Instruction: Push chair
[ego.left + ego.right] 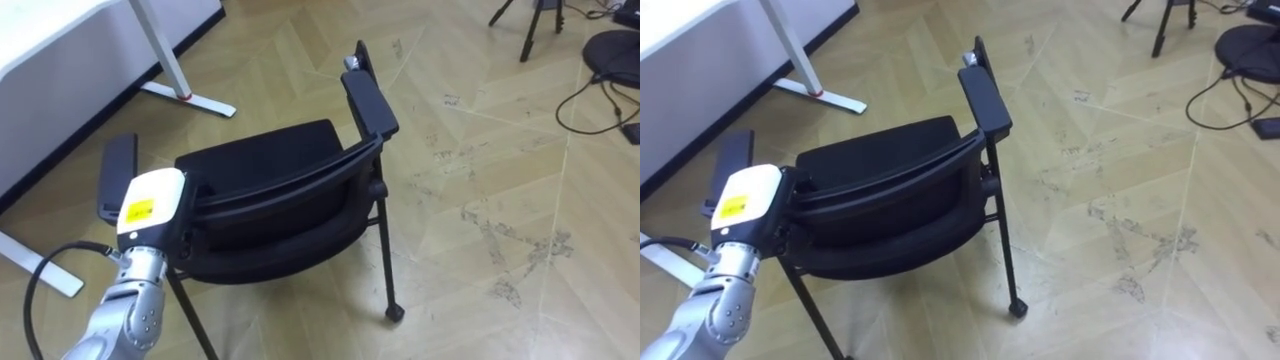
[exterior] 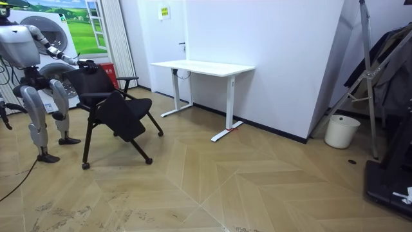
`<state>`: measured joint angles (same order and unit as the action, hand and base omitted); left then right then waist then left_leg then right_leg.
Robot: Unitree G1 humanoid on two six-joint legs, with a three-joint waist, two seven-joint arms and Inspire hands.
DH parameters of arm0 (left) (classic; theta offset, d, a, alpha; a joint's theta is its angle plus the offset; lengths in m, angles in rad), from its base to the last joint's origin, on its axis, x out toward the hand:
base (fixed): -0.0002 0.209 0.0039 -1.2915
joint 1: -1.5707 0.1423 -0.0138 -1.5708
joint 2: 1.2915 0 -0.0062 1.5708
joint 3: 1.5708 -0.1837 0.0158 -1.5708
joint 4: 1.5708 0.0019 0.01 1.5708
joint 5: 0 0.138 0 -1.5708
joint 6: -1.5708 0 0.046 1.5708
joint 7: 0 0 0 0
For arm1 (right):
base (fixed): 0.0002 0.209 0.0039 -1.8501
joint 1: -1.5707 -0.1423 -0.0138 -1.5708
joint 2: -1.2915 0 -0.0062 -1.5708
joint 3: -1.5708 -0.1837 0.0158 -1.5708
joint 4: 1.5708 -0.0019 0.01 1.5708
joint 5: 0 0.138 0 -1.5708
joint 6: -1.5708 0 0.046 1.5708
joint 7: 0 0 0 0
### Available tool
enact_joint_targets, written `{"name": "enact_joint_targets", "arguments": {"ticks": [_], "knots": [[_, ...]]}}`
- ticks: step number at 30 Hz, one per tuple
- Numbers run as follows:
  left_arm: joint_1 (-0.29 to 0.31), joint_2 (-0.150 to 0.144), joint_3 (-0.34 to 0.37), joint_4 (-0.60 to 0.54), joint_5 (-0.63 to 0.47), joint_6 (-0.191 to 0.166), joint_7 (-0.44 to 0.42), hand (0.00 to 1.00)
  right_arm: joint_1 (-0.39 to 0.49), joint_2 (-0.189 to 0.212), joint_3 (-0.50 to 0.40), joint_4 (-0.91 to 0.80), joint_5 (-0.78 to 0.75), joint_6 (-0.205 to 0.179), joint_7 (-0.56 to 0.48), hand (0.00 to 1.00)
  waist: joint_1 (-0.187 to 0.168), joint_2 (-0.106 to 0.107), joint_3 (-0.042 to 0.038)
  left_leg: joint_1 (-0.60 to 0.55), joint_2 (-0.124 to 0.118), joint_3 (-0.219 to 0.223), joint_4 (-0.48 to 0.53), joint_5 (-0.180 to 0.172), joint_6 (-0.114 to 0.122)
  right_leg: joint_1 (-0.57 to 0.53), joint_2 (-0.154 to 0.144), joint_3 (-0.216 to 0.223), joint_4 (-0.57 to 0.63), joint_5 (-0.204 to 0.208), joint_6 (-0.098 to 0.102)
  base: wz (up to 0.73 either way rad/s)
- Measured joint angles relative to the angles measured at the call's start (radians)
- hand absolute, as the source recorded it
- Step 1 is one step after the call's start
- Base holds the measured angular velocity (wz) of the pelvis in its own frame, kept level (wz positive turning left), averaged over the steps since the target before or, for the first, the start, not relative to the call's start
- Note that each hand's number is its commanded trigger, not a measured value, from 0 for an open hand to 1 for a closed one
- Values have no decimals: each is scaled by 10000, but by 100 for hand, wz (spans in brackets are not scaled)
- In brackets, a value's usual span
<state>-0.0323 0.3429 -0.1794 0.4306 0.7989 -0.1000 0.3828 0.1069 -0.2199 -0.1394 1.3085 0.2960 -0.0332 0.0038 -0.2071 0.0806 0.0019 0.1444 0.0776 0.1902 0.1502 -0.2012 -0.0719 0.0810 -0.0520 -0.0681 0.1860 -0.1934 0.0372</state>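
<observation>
Chair [image 1: 270,160] is on the wooden floor [image 1: 480,170] right in front of your robot, with its backrest turned toward you and its black seat facing away toward the white desk [image 1: 60,40]. Nearest to you, the left hand [image 1: 150,205] comes in from the lower left and sits at the left end of the backrest's top edge. Its white back faces up and its fingers are hidden behind the backrest, so you cannot tell whether they grasp it or only lean on it. Past the hand, the left armrest [image 1: 118,175] and the right armrest [image 1: 370,100] run forward on either side of the seat. A caster [image 1: 394,313] rests on the scuffed boards at the lower right. Beyond the seat, the desk's white foot [image 1: 190,97] lies near the chair but apart from it. Farthest off, at the upper right, tripod legs [image 1: 530,35] stand on the floor. In the room view your robot stands at the left, behind the chair, with one arm stretched to the backrest.
</observation>
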Motion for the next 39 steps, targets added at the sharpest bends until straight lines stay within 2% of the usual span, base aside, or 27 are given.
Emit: {"name": "enact_joint_targets", "arguments": {"ticks": [3,5,8,10,11,12,13,14,16,17,19,21,23,25,26,28,30,32,36,39], "knots": [[1,0,-1,4,-13,-2,21,100,100,33,-45,17,941,-12,2,0,-39,45,17,-22,1,12,-10,0,0,3,3,12,-6,0,0,0],[9,4,-1,-12,4,-28,65,100,232,59,-657,-27,1564,0,11,0,-72,139,-28,-139,-6,9,-8,0,0,-126,2,74,9,1,0,0],[56,12,-1,-33,101,-49,202,100,664,38,-1567,-232,2409,12,0,0,-89,167,-24,-159,3,-23,-9,0,0,-133,16,81,16,1,0,0],[65,55,-1,-32,284,-99,234,100,942,-37,-1866,-357,3024,7,-5,0,-102,148,-12,-154,2,-16,-10,0,0,-124,14,101,25,1,0,0],[100,161,0,-30,291,-163,287,100,1038,-57,-2291,-343,3221,7,-14,0,-169,82,22,-166,2,-5,-12,0,0,-145,14,109,42,0,1,0],[120,238,0,-29,274,-200,318,100,1097,-58,-2503,-362,3315,7,-23,0,-215,74,16,-184,3,1,-5,0,0,-163,14,107,52,0,0,0],[215,392,0,-30,235,-276,479,100,1182,-85,-2909,-401,3442,4,-93,0,-350,39,6,-224,5,4,1,0,0,-197,14,93,58,0,1,0],[257,476,0,-31,207,-297,597,100,1355,-122,-3236,-592,3711,10,-295,0,-384,17,-38,-295,4,30,1,0,0,-317,15,109,104,0,1,-5],[305,639,0,-32,210,-317,754,100,1668,-125,-3683,-1201,4007,1,-676,0,-503,-51,-25,-359,1,27,1,0,0,-418,14,141,198,-1,2,-3],[369,834,0,-31,208,-357,848,100,1789,-127,-4020,-1573,4359,-1,-889,0,-636,-116,-62,-410,1,19,6,0,0,-464,15,161,210,0,2,3],[422,1045,1,-32,214,-378,866,100,2013,-126,-4553,-2239,4780,-10,-1254,0,-781,-237,-103,-437,3,21,46,0,0,-487,15,173,243,0,2,0],[498,1121,128,-32,215,-409,867,100,2239,-102,-5044,-3268,4757,-28,-1751,0,-889,-319,-112,-480,-1,26,95,-13,22,-577,15,256,331,-2,4,-7],[572,1165,373,0,215,-509,891,100,2448,-96,-5338,-4696,4362,-501,-2526,0,-1004,-364,-101,-604,-14,27,159,-18,30,-691,27,369,354,-3,5,-4],[573,1205,438,8,208,-583,932,100,2624,-77,-5356,-5744,3912,-799,-3107,0,-1011,-384,-110,-660,-7,139,147,-17,30,-789,48,481,381,-2,5,-4],[624,1250,452,9,185,-610,965,100,2724,-76,-5353,-6461,3183,-906,-3545,0,-989,-379,-109,-651,-10,246,158,-17,30,-841,57,603,421,0,2,-18],[685,1368,464,7,181,-710,1021,100,2771,-72,-5333,-7399,2295,-1083,-4081,0,-995,-403,-93,-648,-26,275,160,-17,30,-930,54,698,526,-2,6,-15],[699,1406,640,-11,253,-928,1029,100,2757,-72,-5423,-8409,1662,-1102,-4631,0,-963,-452,-65,-671,-34,275,162,-17,30,-988,55,754,545,-2,6,-7],[704,1410,807,-43,400,-1125,1087,100,2571,-164,-5649,-9702,301,-1330,-5477,0,-990,-515,-76,-805,-35,278,217,-17,30,-1084,51,733,563,-1,6,0],[703,1394,851,-112,547,-1120,1101,100,2062,-585,-5480,-11398,-2341,-1688,-6397,0,-895,-567,-68,-845,-31,290,232,-18,30,-1152,58,763,585,0,6,-1],[701,1379,859,-459,590,-1015,865,100,1457,-787,-5270,-12853,-3976,-1740,-6783,0,-662,-608,-57,-842,-30,306,198,-17,30,-1294,81,853,671,1,4,-9]]}}
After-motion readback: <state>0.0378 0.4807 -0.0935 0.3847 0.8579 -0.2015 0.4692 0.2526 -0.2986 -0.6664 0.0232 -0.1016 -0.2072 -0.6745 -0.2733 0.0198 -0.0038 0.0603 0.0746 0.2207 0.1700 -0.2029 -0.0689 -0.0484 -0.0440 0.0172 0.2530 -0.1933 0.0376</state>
